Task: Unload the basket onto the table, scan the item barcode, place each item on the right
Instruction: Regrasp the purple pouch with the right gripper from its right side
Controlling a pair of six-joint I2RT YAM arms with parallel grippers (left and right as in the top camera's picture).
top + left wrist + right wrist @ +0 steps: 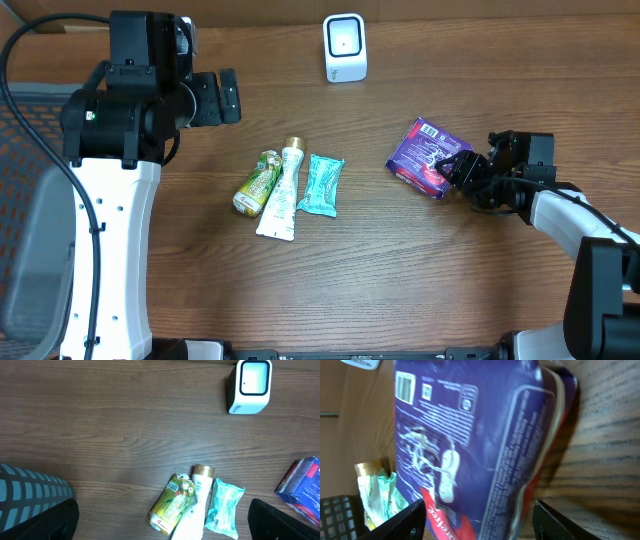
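A purple pack (428, 158) (301, 487) lies on the wooden table at the right, filling the right wrist view (470, 445) with a barcode (405, 387) at its upper left. My right gripper (462, 170) (479, 510) straddles the pack's near end, open. Its left finger touches the pack and a thin strip of wood shows beside the right finger. The white scanner (345, 47) (249, 386) stands at the back middle. My left gripper (215, 97) (162, 510) hangs open and holds nothing, high over the left side.
Three items lie side by side mid-table: a green-yellow pouch (257, 183) (172, 505), a white tube (282, 190) (197, 505) and a teal packet (322, 185) (225, 505). A grey mesh basket (30, 200) (30, 492) sits at the left edge.
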